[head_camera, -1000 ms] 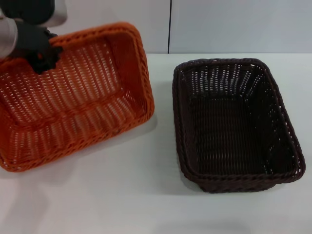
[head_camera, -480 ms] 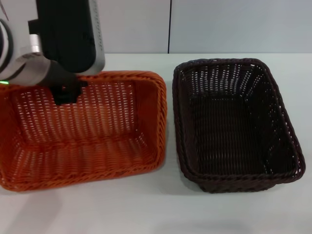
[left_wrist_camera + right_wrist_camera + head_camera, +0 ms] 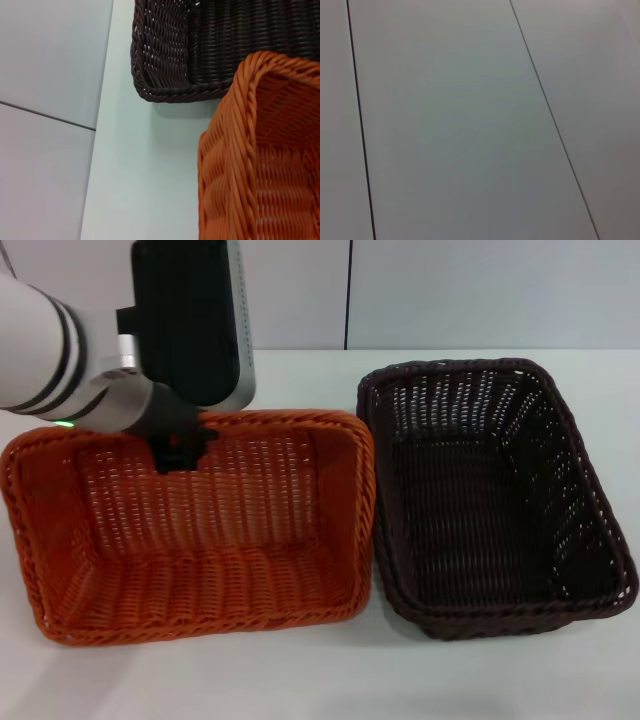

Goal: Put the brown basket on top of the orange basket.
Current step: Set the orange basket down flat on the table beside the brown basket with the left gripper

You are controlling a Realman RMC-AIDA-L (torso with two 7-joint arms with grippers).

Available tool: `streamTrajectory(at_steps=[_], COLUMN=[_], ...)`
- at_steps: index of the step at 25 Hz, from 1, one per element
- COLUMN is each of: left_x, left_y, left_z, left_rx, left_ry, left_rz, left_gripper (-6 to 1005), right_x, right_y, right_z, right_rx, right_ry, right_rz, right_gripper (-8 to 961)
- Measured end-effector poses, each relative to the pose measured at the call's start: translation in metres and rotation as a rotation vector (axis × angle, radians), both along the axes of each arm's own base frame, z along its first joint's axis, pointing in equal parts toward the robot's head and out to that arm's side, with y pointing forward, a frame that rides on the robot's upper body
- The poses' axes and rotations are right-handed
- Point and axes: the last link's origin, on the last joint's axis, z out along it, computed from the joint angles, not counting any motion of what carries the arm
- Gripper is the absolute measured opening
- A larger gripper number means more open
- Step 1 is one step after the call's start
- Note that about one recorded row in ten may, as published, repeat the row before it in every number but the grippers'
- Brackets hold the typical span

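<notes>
Orange basket [image 3: 200, 530] shifted beside brown basket [image 3: 490, 490].

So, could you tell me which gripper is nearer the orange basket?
The left. The left gripper is at the orange basket's far rim. The right gripper shows in no view.
</notes>
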Motion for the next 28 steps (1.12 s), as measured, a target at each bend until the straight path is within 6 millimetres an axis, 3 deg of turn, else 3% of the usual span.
streamTrajectory(at_steps=[12,18,25,28], left_x=[-0.013,-0.011,-0.004,-0.003], left_y=[0.040,0.051,0.050,0.048], left_z=[-0.034,-0.037,-0.037,-0.038], left_rx=[-0.045,-0.007,0.021,0.017], left_ry=[0.025,-0.020,-0.050,-0.039], left_rz=[0.012,0.004,-0.015,-0.030], left_gripper=[163,160,138,272], right_x=[0.001,0.002,0.002,0.002], right_y=[-0.002,-0.003,-0.003,-0.003], right_z=[0.000,0.000,0.000,0.000], right_rx=[-0.001,-0.001,-0.001,-0.001], right_ry=[-0.002,-0.002,-0.002,-0.002], right_rz=[-0.006,-0.010,-0.009,-0.009], right_gripper=[792,792,791,791])
